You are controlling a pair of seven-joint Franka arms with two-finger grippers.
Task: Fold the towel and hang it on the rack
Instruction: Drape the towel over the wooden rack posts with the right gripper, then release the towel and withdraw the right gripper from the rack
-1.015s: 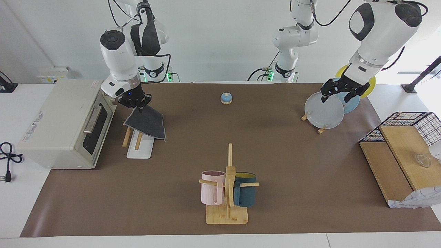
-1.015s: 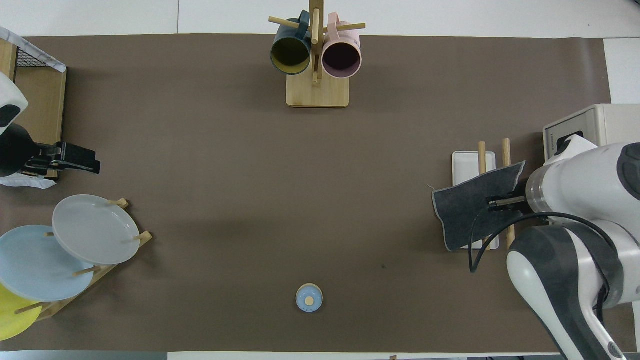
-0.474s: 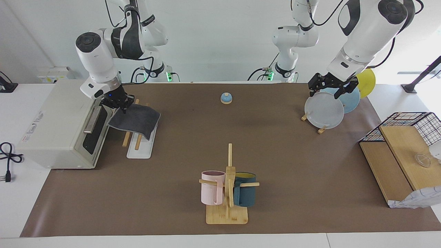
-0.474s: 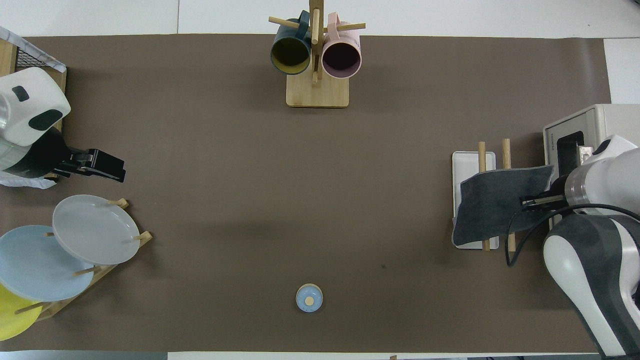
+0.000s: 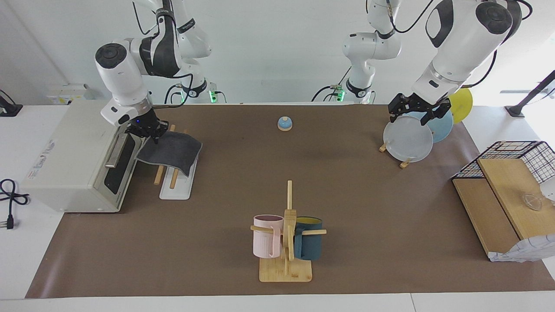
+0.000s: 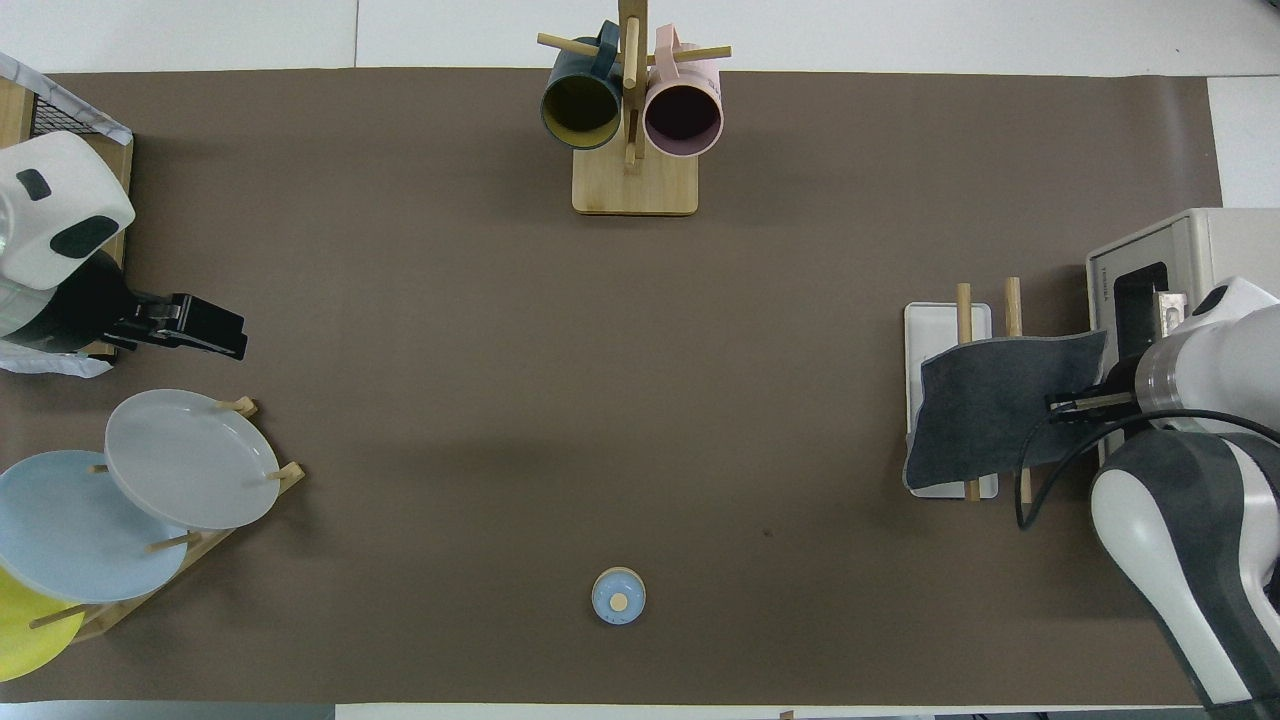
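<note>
The towel, dark grey face up, lies draped over the two light-wood rods of the rack, which has a white flat base. Its far edge hangs down over the base. In the overhead view the towel covers the nearer half of the rack. My right gripper is shut on the towel's edge on the oven's side, just above the rods; it also shows in the overhead view. My left gripper hangs open and empty over the plates; it also shows in the overhead view.
A toaster oven stands close beside the rack at the right arm's end. A mug tree with two mugs stands farthest from the robots. A small blue bell, a plate stand with plates and a wooden shelf with a wire basket also stand on the table.
My right gripper carried the towel toward the oven and drew it nearly level across the rods. My left gripper shifted slightly over the plates. Little moved in the last half second.
</note>
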